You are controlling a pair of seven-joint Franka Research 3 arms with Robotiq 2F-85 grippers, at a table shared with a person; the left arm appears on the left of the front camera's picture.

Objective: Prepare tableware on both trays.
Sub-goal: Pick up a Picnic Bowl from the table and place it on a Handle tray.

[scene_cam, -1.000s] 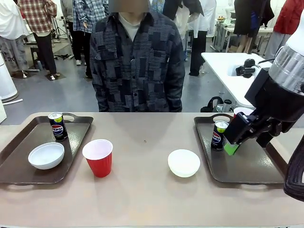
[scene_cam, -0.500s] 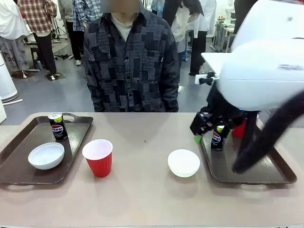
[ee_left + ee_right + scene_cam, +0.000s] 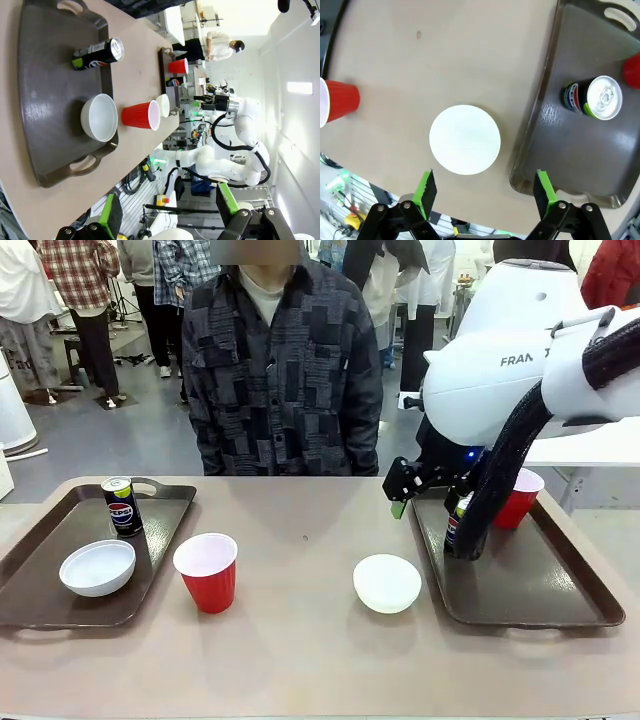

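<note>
Two pieces are not yet on the trays: the loose bowl (image 3: 465,140) sits on the bare worktop (image 3: 300,640), just beside the left rim of the right tray (image 3: 530,600); the loose cup (image 3: 207,570) stands just beside the right rim of the left tray (image 3: 40,605), which lies at the worktop's left edge. The left tray carries the left bowl (image 3: 97,567) and the left can (image 3: 121,506); the right tray, at the right edge, carries the right can (image 3: 592,100) and the right cup (image 3: 517,498).

My right hand (image 3: 484,184) hangs above the loose bowl, released, fingers wide, grasping nothing; my left hand (image 3: 167,210) is likewise released and empty, well apart from the things.

What I fear: the loose bowl lies so close to the tray rim that a finger coming down on that side may strike the rim or wedge against it; the bowl looks smooth and round, so a pinch on its wall may slip or tip it; lifting it over the rim, I may clip the right can, which stands near that rim and looks slim enough to topple; my black hose (image 3: 495,480) hangs in front of that can and may brush it. The loose cup looks light and may tip or crush under a hard squeeze.

Writing: "PEPSI" on the left can; a blue-red logo on the right can, its letters too small to read; "FRAN" on my right arm (image 3: 480,390), the rest hidden.
</note>
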